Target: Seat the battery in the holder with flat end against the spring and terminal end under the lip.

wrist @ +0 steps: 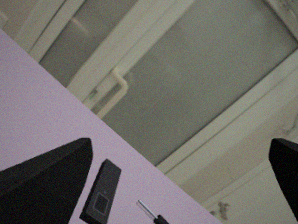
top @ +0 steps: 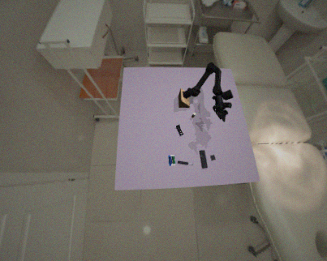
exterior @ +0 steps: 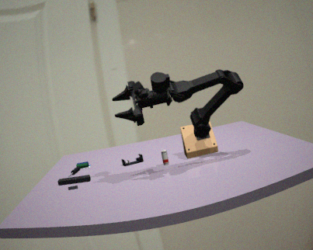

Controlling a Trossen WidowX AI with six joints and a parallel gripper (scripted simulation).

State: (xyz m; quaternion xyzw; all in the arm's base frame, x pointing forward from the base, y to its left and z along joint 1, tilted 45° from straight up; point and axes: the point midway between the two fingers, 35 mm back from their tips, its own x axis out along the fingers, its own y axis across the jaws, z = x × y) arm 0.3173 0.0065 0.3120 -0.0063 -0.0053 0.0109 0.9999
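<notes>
The battery (top: 194,114) (exterior: 165,157), a small white cylinder with a red band, stands upright on the purple table (top: 152,93) (exterior: 238,163) near the arm's wooden base (top: 184,98) (exterior: 199,144). The black holder (top: 179,130) (exterior: 132,160) lies empty on the table, a little apart from the battery. My gripper (top: 222,115) (exterior: 117,106) (wrist: 180,148) is open and empty, high above the table and well clear of both. Neither the battery nor the holder shows in the wrist view.
A long black bar (top: 203,159) (exterior: 74,180) (wrist: 101,193), a small black block (top: 212,156) (exterior: 72,188), a screwdriver (top: 182,163) (exterior: 74,170) and a blue-green object (top: 172,160) (exterior: 82,165) lie at the table's far end from the base.
</notes>
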